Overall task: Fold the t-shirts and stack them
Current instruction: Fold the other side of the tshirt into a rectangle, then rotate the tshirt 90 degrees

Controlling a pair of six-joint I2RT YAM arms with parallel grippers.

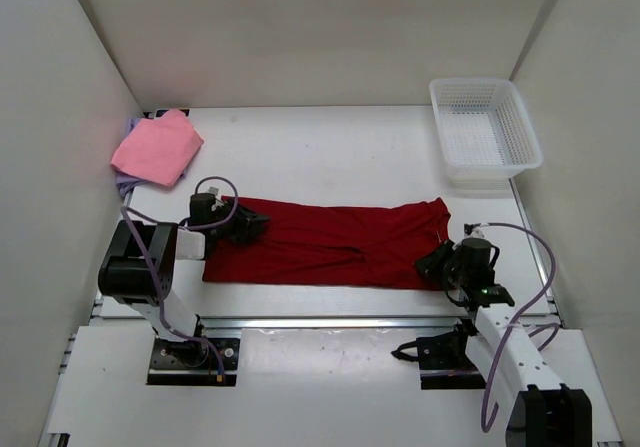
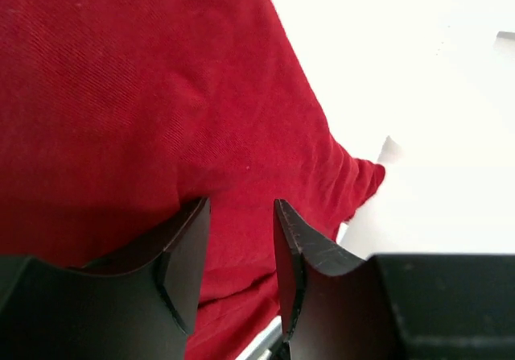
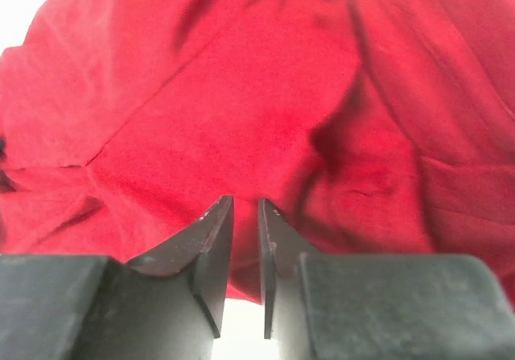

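Note:
The dark red t-shirt [image 1: 330, 242] lies flat across the table in a long band, its neck end to the right. My left gripper [image 1: 250, 225] rests low on its left end, jaws apart, with red cloth [image 2: 121, 94] showing between and beyond the fingers [image 2: 241, 203]. My right gripper [image 1: 437, 262] sits at the shirt's near right corner. Its jaws [image 3: 244, 200] stand a narrow gap apart over the hem of the shirt [image 3: 241, 94]. A folded pink t-shirt [image 1: 157, 147] lies on the lavender one [image 1: 128, 182] at the back left.
A white lattice basket [image 1: 485, 174] stands at the back right. White walls close in the table on the left, back and right. A metal rail runs along the near edge in front of the arm bases.

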